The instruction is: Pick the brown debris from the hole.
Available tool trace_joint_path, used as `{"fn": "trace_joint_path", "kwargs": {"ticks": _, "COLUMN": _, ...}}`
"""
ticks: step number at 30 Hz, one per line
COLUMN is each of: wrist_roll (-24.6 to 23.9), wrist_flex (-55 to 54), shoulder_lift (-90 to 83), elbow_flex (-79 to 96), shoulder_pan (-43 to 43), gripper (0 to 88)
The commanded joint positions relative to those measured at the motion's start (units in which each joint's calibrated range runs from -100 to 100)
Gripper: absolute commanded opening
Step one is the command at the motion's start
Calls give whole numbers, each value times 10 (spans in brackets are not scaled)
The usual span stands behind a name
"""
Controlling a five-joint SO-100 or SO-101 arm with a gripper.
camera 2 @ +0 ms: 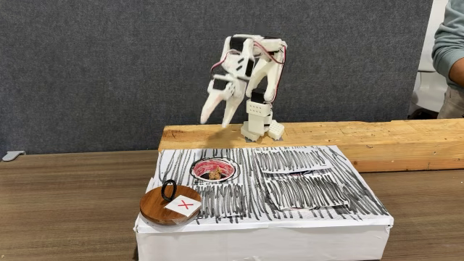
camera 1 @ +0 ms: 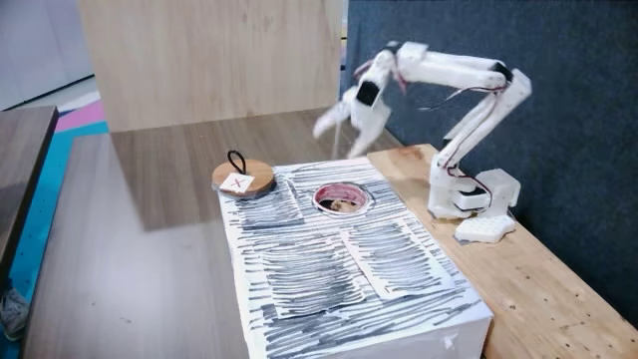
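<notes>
Fixed views: small tan lumpy brown debris [camera 1: 342,204] [camera 2: 214,174] lies inside round red-rimmed hole [camera 1: 342,187] [camera 2: 214,162] of white black-striped box [camera 1: 339,269] [camera 2: 304,188]. Round wooden lid [camera 1: 244,179] [camera 2: 171,205] rests at hole's 9 o'clock, evidently removed for access. White fingers [camera 1: 334,125] [camera 2: 217,112] blurred aloft; spread: partly open.

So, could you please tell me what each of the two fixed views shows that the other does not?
In a fixed view alone, a plywood panel stands behind the table. In a fixed view alone, a person's sleeve shows at the right edge. Both fixed views show the hole in the striped box with the brown debris inside, the wooden disc beside it, and the gripper raised and blurred.
</notes>
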Motion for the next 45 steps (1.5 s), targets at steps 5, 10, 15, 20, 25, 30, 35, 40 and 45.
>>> {"fn": "trace_joint_path", "kwargs": {"ticks": 5, "wrist_roll": 3, "wrist_flex": -45, "shoulder_lift": 157, "elbow_flex": 2, "shoulder_pan": 5, "gripper": 336}}
{"fn": "trace_joint_path", "kwargs": {"ticks": 10, "wrist_roll": 3, "wrist_flex": -90, "shoulder_lift": 190, "elbow_flex": 4, "shoulder_pan": 4, "gripper": 336}}
{"fn": "trace_joint_path", "kwargs": {"ticks": 15, "wrist_roll": 3, "wrist_flex": -117, "shoulder_lift": 256, "elbow_flex": 7, "shoulder_pan": 6, "gripper": 336}}
{"fn": "trace_joint_path", "kwargs": {"ticks": 20, "wrist_roll": -1, "wrist_flex": -117, "shoulder_lift": 316, "elbow_flex": 1, "shoulder_pan": 30, "gripper": 335}}
{"fn": "trace_joint_path", "kwargs": {"ticks": 25, "wrist_roll": 2, "wrist_flex": -117, "shoulder_lift": 321, "elbow_flex": 1, "shoulder_pan": 80, "gripper": 341}}
{"fn": "trace_joint_path", "kwargs": {"ticks": 30, "wrist_roll": 1, "wrist_flex": -117, "shoulder_lift": 321, "elbow_flex": 1, "shoulder_pan": 87, "gripper": 336}}
{"fn": "trace_joint_path", "kwargs": {"ticks": 35, "wrist_roll": 3, "wrist_flex": -117, "shoulder_lift": 322, "elbow_flex": 1, "shoulder_pan": 73, "gripper": 336}}
{"fn": "trace_joint_path", "kwargs": {"ticks": 40, "wrist_roll": 3, "wrist_flex": -118, "shoulder_lift": 349, "elbow_flex": 1, "shoulder_pan": 32, "gripper": 336}}
{"fn": "trace_joint_path", "kwargs": {"ticks": 45, "wrist_roll": -1, "wrist_flex": -117, "shoulder_lift": 412, "elbow_flex": -47, "shoulder_pan": 26, "gripper": 335}}
